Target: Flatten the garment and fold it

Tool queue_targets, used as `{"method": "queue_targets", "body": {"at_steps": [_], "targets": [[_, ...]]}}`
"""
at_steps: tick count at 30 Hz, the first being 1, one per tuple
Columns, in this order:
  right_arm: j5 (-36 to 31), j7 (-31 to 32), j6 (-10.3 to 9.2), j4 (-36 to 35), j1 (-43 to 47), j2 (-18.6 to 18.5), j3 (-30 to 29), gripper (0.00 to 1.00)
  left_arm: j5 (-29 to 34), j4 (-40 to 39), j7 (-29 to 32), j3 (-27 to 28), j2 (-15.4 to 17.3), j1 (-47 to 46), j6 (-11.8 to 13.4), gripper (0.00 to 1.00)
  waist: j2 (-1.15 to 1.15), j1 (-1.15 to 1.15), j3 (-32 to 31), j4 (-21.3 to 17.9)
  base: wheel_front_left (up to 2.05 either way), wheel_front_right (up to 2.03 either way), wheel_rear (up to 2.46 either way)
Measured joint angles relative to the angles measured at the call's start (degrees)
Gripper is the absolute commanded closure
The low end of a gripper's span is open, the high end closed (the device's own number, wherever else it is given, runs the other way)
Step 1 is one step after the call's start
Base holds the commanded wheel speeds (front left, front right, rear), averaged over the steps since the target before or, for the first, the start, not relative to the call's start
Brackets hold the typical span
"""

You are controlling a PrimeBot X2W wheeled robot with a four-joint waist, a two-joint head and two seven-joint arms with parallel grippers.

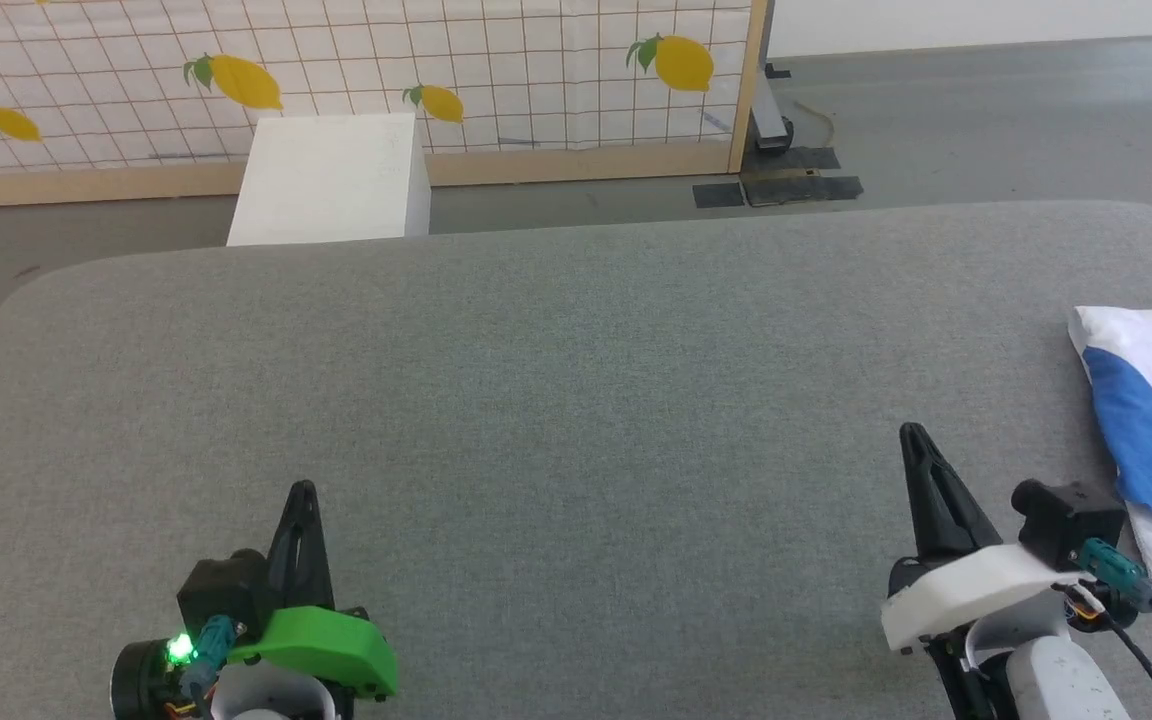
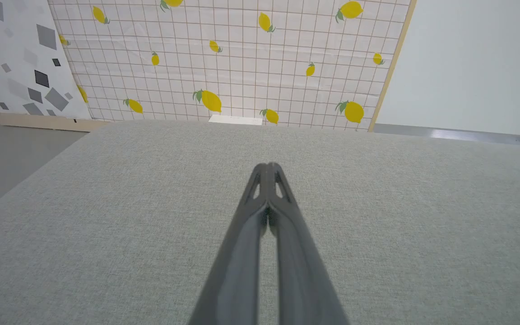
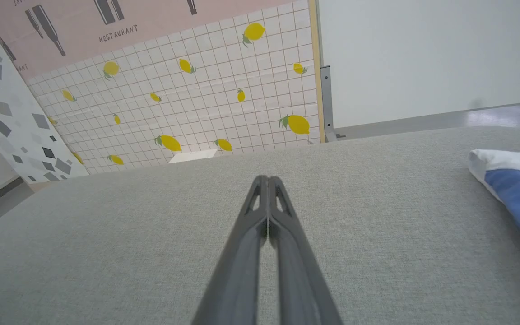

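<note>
The garment [image 1: 1151, 400], a white T-shirt with a bright blue sleeve, lies folded at the right edge of the grey table [image 1: 556, 380], cut off by the head view's border. It also lies at the right of the right wrist view, garment [image 3: 513, 189]. My right gripper [image 1: 911, 432] hovers well above the table's front, left of the garment and apart from it, shut on nothing; its tips meet in its own view [image 3: 266, 178]. My left gripper [image 1: 303, 490] is at the front left, shut and empty, tips together [image 2: 267, 166].
A white box [image 1: 331, 180] stands on the floor beyond the table's far edge, before a lemon-patterned screen [image 1: 496, 70] with a wooden frame. Dark metal feet [image 1: 786, 185] sit on the grey floor at the back right.
</note>
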Motion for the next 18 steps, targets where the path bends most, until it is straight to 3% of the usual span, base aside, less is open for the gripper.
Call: {"method": "queue_targets", "body": {"at_steps": [18], "targets": [[-2.6, 2.1, 0.0, -3.1, 1.3, 0.0, -0.2, 1.0, 1.1, -1.6, 2.3, 0.4, 0.0, 0.0, -0.6, 1.0, 0.0, 0.0, -0.2, 0.8, 0.0, 0.0, 0.0]]}}
